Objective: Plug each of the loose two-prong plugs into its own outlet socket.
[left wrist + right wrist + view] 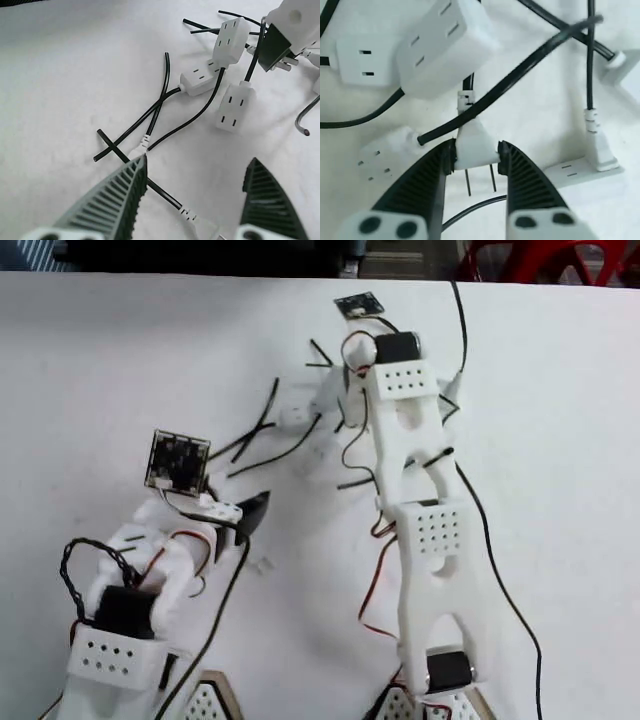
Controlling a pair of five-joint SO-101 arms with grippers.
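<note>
My right gripper (476, 150) is shut on a white two-prong plug (475, 142), its prongs bare and pointing back toward the wrist. Just beyond it lie white outlet sockets (447, 45) with black cords. One more plug (597, 145) seems seated in a flat socket block (580, 170). My left gripper (195, 185) stands open low over the table. A loose white plug (139, 147) lies by one fingertip and a second (199, 224) lies between the fingers. Three sockets (234, 107) lie farther off, beside the right gripper (280, 45). From above, the left gripper (250, 512) is at the edge of the cord tangle (295, 420).
Short black cords (262, 430) cross each other on the white table (120, 360) between the two arms. The right arm (420, 470) stretches across the middle. Dark furniture lines the table's far edge.
</note>
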